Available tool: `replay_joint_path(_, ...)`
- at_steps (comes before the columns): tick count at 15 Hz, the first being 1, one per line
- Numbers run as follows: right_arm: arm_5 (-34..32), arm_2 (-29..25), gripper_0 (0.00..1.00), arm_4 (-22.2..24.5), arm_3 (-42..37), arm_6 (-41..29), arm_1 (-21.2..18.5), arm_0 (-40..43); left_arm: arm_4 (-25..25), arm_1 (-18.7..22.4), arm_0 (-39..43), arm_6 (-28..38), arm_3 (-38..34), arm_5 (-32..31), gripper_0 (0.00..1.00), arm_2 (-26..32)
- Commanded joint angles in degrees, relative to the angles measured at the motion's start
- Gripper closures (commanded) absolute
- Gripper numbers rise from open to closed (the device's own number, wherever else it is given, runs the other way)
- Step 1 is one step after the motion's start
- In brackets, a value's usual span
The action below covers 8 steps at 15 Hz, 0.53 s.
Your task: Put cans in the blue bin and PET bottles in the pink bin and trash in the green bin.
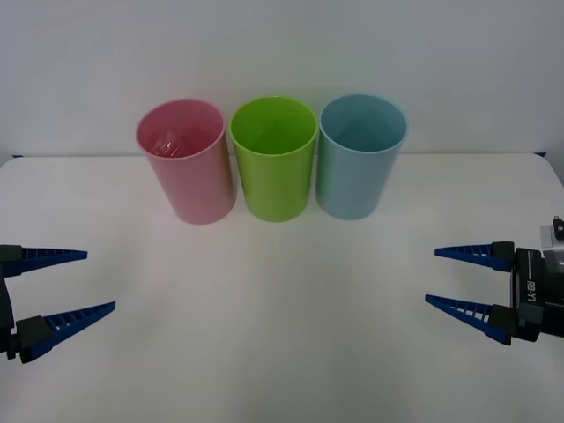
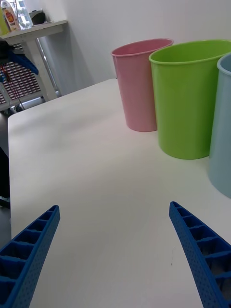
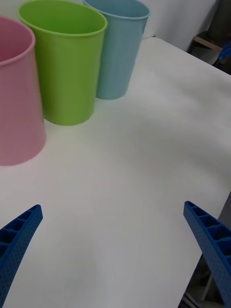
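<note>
Three tall bins stand in a row at the back of the white table: the pink bin (image 1: 189,181) (image 2: 139,86) (image 3: 17,101), the green bin (image 1: 275,172) (image 2: 185,101) (image 3: 67,72) and the blue bin (image 1: 357,172) (image 2: 222,130) (image 3: 118,53). Inside the pink bin lies something clear and crinkly (image 1: 167,143), which looks like the PET bottle. Cans and trash are out of view. My left gripper (image 1: 100,280) (image 3: 113,207) hovers open at the table's left side. At the right side my right gripper (image 1: 431,277) (image 2: 114,207) is open too. Both hold nothing.
The white table (image 1: 282,335) stretches bare between the two grippers and the bins, with a white wall behind. Off the table's left end, a grey side table (image 2: 36,29) carries bottles.
</note>
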Motion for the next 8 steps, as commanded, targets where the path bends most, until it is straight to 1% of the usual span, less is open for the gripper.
replay_joint_path(1,0.0,0.0,0.22,0.0,0.0,0.0,0.0,0.0,-1.8,-2.1,1.2,-0.7,-1.6,-0.3,0.0,0.5)
replay_joint_path(8,0.0,0.0,0.22,0.0,0.0,0.0,0.0,0.0,-2.0,-2.2,1.2,-1.0,-1.6,-0.3,0.0,0.4)
